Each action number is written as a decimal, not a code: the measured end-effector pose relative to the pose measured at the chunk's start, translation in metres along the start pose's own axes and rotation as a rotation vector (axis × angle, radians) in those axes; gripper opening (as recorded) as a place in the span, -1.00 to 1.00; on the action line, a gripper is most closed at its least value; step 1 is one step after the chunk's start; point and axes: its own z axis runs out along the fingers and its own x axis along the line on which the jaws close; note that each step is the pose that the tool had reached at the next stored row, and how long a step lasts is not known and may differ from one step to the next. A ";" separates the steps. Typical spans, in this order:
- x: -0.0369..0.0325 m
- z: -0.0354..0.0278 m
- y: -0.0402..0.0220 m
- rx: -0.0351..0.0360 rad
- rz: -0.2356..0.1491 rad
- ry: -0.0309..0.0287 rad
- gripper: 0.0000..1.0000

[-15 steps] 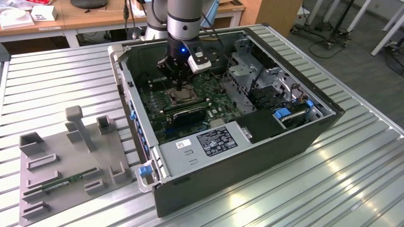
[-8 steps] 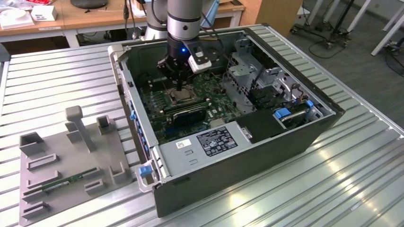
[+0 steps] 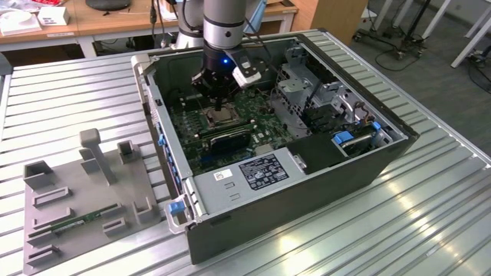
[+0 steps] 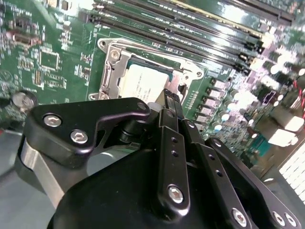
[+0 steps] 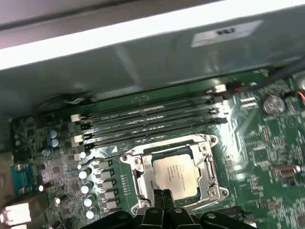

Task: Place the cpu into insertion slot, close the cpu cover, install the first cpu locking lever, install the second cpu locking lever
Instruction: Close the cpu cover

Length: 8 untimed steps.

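Currently the gripper (image 5: 162, 196) has its two fingers (image 4: 167, 98) pressed together with nothing visible between them, so I log it as closed and empty. In both wrist views the fingertips hang directly over the near edge of the socket area; whether they touch it I cannot tell. The cpu (image 5: 175, 172) lies flat in the insertion slot (image 5: 169, 152), silvery-tan top up. The cpu cover (image 5: 208, 164) is down around it, and the chip shows through the square cut-out. I cannot make out how the locking levers stand. Just beyond the socket run the long black memory slots (image 5: 147, 125), parallel to one another. In the exterior view the arm reaches straight down into the open computer case (image 3: 368, 155), which lies on its side on a slatted metal table (image 3: 429, 213), with the green motherboard (image 3: 265, 109) facing up. Well apart, on the exterior view's left, a grey fixture tray (image 3: 84, 195) sits on the table.
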 end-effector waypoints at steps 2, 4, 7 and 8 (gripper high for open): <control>0.0000 0.0003 0.0000 0.0008 -0.037 0.0004 -0.79; 0.0000 0.0006 0.0000 0.0016 -0.073 0.0008 -0.79; 0.0000 0.0011 0.0000 0.0028 -0.128 0.0014 -0.79; 0.0000 0.0012 0.0000 0.0034 -0.146 0.0017 -0.79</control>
